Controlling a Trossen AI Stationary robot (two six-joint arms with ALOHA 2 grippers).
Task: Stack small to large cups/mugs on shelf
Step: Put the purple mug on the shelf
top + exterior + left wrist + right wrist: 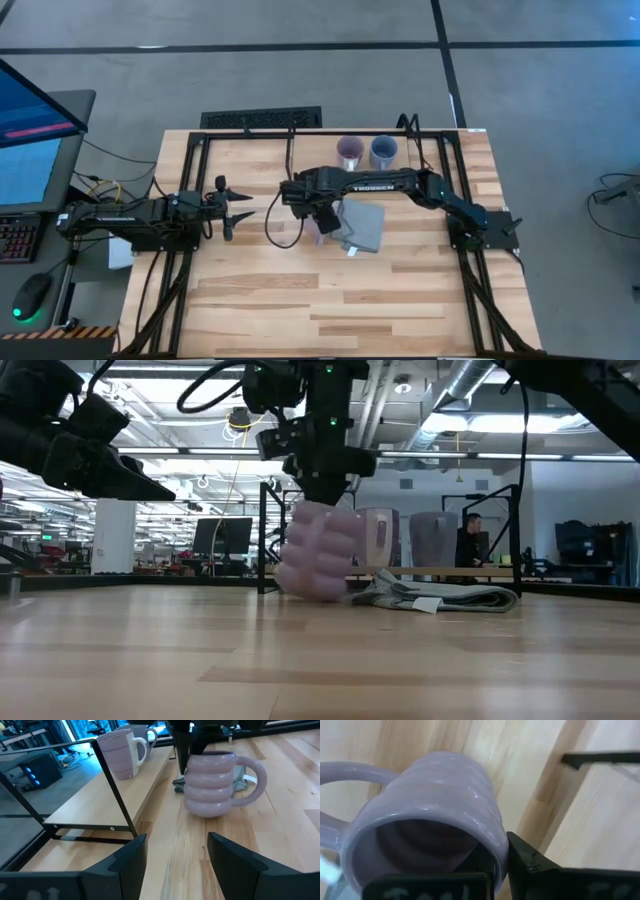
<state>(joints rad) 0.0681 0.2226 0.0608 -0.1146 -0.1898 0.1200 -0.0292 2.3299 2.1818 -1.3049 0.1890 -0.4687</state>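
Note:
My right gripper [320, 215] is shut on a pale lavender ribbed mug [210, 782] near the table's middle. The mug also shows in the low view [320, 552]. A purple mug [350, 152] and a blue-grey mug [384, 150] stand upright on their bases at the table's far side, by the thin black rod shelf [112, 795]. I cannot tell whether they stand on it or beside it. My left gripper [175, 855] is open and empty at the table's left, pointing at the held mug; it also shows in the high view [238, 207]. My right gripper holds the lavender mug by its rim [495, 852], on the side away from the handle [350, 770]. One finger is inside the mug and one outside. The fingers come from above, pointing down. The mug hangs tilted, its base [305, 588] low at the tabletop; whether it touches, I cannot tell.
A folded grey cloth [362, 225] lies on the table right beside the held mug, toward the right. The black arm frames [190, 200] run along the table's left, right and far sides. Bare wood [330, 300] spreads over the near half.

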